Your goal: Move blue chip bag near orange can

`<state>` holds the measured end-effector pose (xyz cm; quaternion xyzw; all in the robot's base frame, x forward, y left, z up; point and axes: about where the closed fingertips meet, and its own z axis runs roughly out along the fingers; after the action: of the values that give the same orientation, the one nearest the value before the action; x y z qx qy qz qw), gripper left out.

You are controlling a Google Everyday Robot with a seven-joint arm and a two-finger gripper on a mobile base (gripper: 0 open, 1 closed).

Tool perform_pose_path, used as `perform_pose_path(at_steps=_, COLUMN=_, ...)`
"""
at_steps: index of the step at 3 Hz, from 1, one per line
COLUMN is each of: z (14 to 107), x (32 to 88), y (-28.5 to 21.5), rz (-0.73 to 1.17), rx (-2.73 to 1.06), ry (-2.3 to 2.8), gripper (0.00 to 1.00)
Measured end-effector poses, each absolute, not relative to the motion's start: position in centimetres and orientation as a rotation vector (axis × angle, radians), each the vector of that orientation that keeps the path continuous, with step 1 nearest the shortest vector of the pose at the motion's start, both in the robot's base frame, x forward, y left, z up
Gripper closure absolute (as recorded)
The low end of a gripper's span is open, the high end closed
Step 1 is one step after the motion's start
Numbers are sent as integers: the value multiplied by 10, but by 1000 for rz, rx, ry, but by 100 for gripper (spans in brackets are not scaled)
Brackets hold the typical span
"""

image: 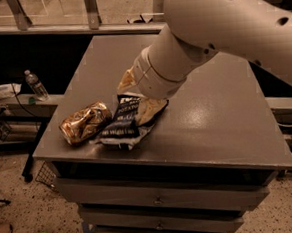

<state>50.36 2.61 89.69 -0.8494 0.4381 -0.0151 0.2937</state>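
Camera view shows my gripper (138,95) low over the top end of the dark navy foil chip bag (120,125), grip opening wide, the bag lying just beside the dented orange-gold can (85,123) on the grey table (211,114)

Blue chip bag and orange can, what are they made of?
Blue chip bag: probably thin foil or plastic, dark, creased, white print. Orange can: likely thin metal, shiny, dented with wrinkled reflections. The gripper sits at the bag's upper end.
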Motion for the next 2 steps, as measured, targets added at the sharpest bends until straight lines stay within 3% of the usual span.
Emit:
perform_pose_path(at_steps=1, z=898, x=503, y=27, rz=-44, rx=-2263, ry=1164, gripper=0)
perform_pose_path(at_steps=2, z=898, x=503, y=27, rz=-44, rx=-2263, ry=1164, gripper=0)
